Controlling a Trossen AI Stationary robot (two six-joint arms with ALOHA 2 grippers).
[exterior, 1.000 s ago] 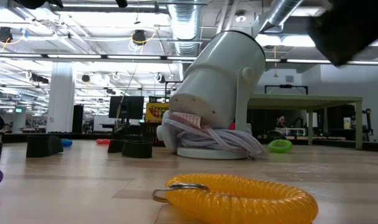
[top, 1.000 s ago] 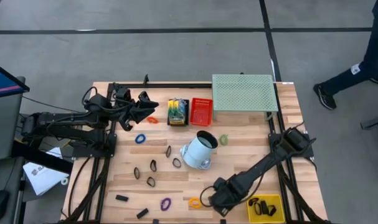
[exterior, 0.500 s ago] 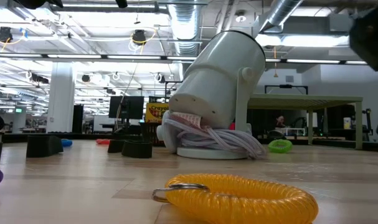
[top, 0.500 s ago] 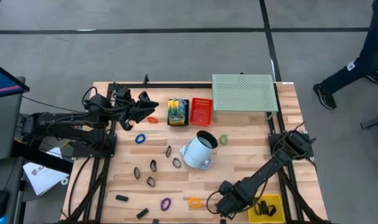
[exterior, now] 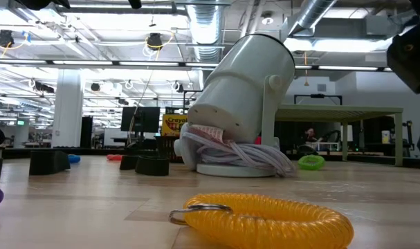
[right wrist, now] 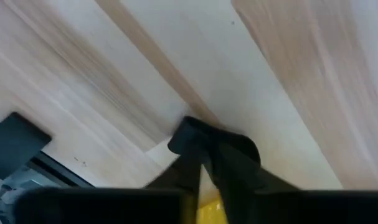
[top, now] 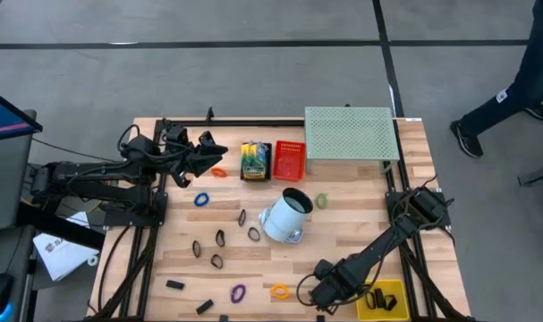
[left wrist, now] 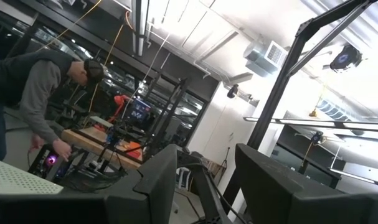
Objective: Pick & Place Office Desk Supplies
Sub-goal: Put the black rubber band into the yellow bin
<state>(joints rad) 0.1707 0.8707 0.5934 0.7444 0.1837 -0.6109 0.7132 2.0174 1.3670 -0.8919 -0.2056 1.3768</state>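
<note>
Here the left hand (top: 210, 154) hovers near the surface's (top: 343, 228) rear left edge, fingers (left wrist: 157, 180) parted and holding nothing, with an orange band (top: 219, 172) just beside it. Black bands (top: 219, 238) and a blue band (top: 201, 199) lie between it and the tipped white holder (top: 284, 216). Crayon boxes (top: 253, 161) sit behind. Near the front edge, beside the yellow coil (exterior: 265, 214), the right hand (top: 316, 293) is closing on a black band, close to the yellow tray (top: 383, 300).

On the table (top: 360, 233), the lamp (top: 284, 216) lies mid-table; crayon box (top: 254, 161) and basket (top: 289, 159) sit behind it (side by side), mesh tray (top: 351, 134) right of them.
</note>
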